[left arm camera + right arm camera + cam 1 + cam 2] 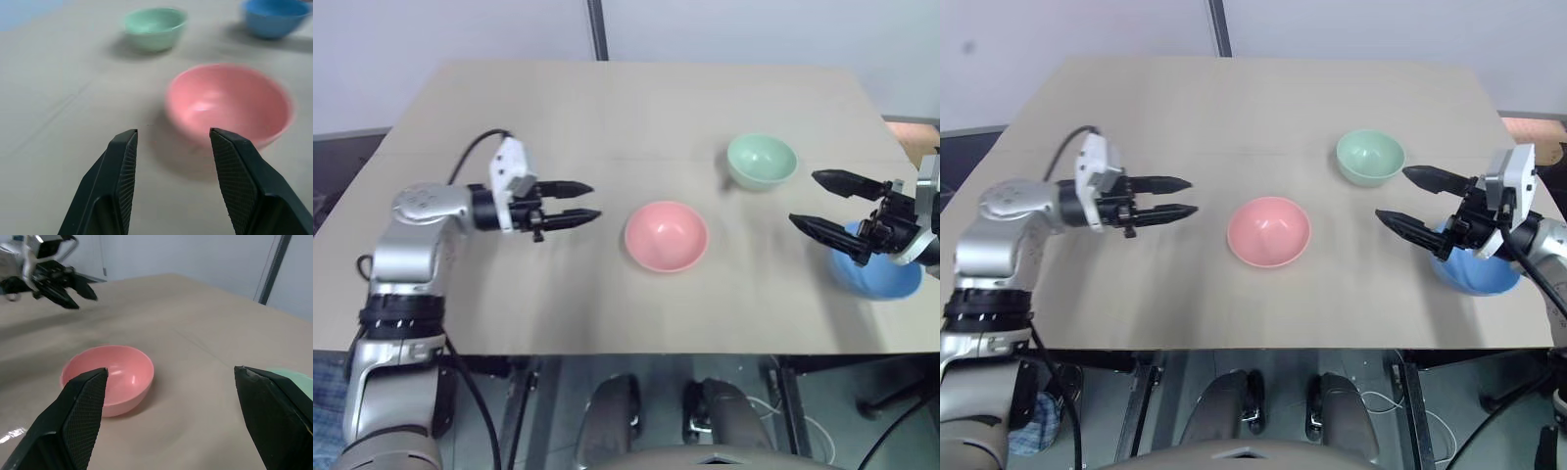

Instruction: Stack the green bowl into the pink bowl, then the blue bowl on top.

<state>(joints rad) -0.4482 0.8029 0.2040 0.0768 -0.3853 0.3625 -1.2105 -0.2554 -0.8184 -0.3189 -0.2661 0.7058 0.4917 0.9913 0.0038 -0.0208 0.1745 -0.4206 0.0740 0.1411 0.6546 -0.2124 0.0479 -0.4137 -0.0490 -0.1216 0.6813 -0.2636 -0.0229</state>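
Observation:
The pink bowl sits upright at the middle of the table. The green bowl stands farther back and to the right of it, upright and empty. The blue bowl rests near the right front corner, partly hidden behind my right gripper. That gripper hovers wide open above the table, pointing left toward the pink bowl, with nothing between its fingers. My left gripper hangs left of the pink bowl, aimed at it, with its fingers apart and empty.
The light wooden table has bare surface at the back and on the left. Its front edge runs just below the bowls, and its right edge lies close to the blue bowl. A dark vertical post stands against the wall behind.

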